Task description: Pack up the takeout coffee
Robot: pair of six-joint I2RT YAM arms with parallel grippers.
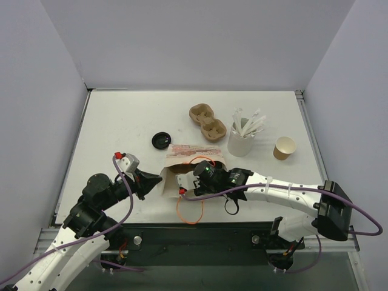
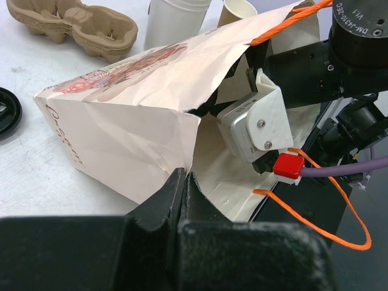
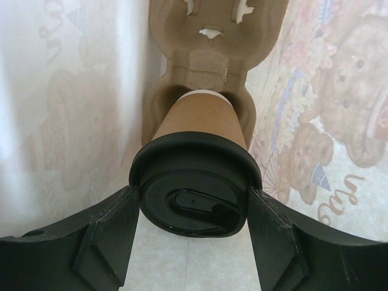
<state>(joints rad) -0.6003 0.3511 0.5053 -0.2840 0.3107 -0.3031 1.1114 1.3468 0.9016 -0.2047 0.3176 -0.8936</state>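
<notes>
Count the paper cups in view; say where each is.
3. A white cup holding sticks, right of centre; an open kraft cup to its right; a lidded kraft cup inside the paper bag, between the right fingers. Others may be hidden.

Two arms: white shells, black joints

The left arm (image 1: 91, 209) and right arm (image 1: 285, 193) have white covers between round black motor housings, and along each one runs a purple cable (image 2: 345, 168). One black motor (image 2: 357, 30) carries white print, "DM-J4310-2EC V1.1". Near it is a white plate (image 2: 267, 115) with two silver screws over a grey metal block, and the cable ends in a red plug (image 2: 287, 165). The fingers (image 3: 103, 242) are matt black, thick and angular. A small green light (image 1: 206, 168) shows on the right wrist.
</notes>
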